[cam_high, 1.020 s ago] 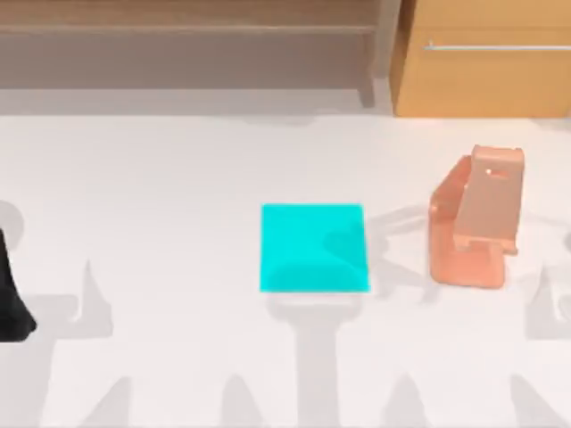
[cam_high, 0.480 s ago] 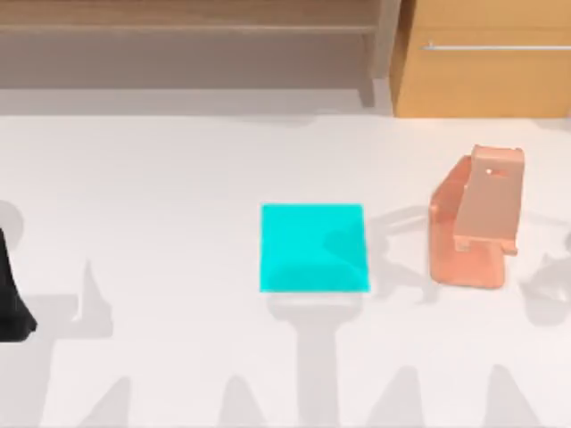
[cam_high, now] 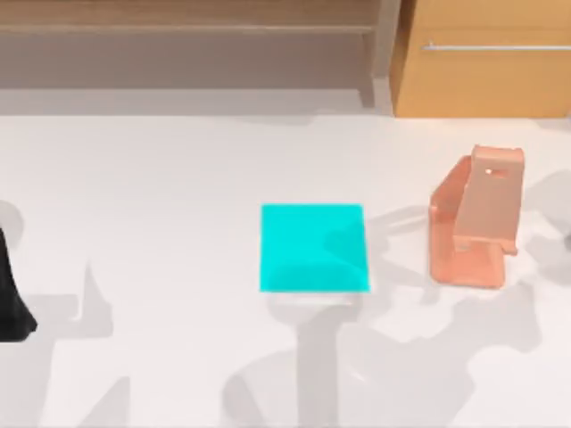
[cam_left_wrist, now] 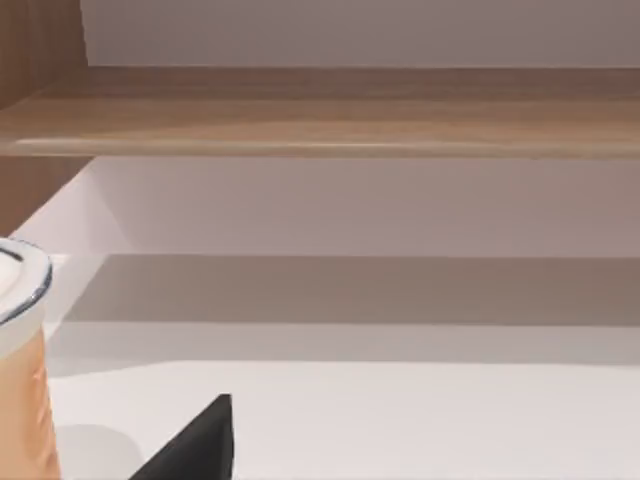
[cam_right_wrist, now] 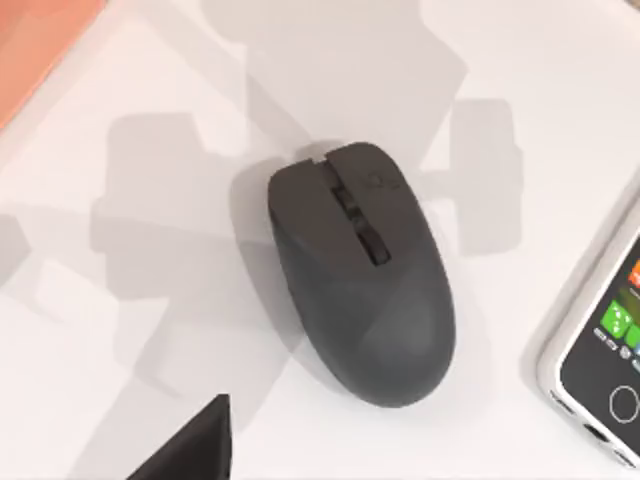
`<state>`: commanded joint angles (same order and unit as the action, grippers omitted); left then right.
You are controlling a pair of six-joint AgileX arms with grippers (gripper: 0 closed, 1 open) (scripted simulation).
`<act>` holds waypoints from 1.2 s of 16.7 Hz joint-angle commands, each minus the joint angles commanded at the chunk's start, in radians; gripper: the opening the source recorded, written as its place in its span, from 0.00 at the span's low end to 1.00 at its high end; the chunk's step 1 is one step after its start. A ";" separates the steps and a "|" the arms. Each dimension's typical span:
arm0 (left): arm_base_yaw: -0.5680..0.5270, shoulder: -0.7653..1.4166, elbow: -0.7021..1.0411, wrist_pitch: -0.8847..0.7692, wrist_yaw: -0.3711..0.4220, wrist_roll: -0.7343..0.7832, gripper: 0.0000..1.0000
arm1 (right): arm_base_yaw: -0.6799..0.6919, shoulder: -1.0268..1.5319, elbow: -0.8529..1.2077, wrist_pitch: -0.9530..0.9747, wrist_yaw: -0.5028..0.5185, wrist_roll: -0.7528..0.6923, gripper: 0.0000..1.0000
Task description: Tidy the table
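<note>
1. Behind the scene runs a light-brown wooden shelf (cam_high: 187, 31), and a wooden cabinet (cam_high: 486, 76) with a thin metal handle (cam_high: 495, 46) stands at the far right of the top view.
2. White, smooth and matte, the desk (cam_high: 161, 178) spans the whole width and carries soft grey shadows of the arms.
3. At the desk's middle lies a flat cyan square mat (cam_high: 313, 248) with crisp edges.
4. To the right of the mat, apart from it, stands a salmon-pink phone stand (cam_high: 475, 227), a glossy plastic piece with a tilted back plate and a small front lip.
5. A black part of the left arm (cam_high: 11, 294) sits at the desk's left edge; whether the left end effector is open or closed cannot be told.
6. The left wrist view looks along the desk toward the shelf; an orange cylinder with a white rim (cam_left_wrist: 20, 370) stands at the edge of that view.
7. The right wrist view looks down on a dark grey matte computer mouse (cam_right_wrist: 362, 270), rounded, with a scroll wheel, lying on the desk.
8. Near the mouse but not touching it lies a white-framed smartphone (cam_right_wrist: 600, 360) with a lit screen.
9. The right end effector hovers above the mouse; its finger state cannot be told.
</note>
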<state>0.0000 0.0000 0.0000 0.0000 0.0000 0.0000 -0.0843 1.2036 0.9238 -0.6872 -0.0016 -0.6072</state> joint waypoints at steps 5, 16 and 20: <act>0.000 0.000 0.000 0.000 0.000 0.000 1.00 | -0.029 0.421 0.330 -0.245 -0.002 -0.218 1.00; 0.000 0.000 0.000 0.000 0.000 0.000 1.00 | -0.051 0.757 0.590 -0.438 -0.003 -0.389 1.00; 0.000 0.000 0.000 0.000 0.000 0.000 1.00 | -0.047 0.769 0.560 -0.397 -0.003 -0.384 1.00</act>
<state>0.0000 0.0000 0.0000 0.0000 0.0000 0.0000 -0.1315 1.9730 1.4836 -1.0845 -0.0046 -0.9915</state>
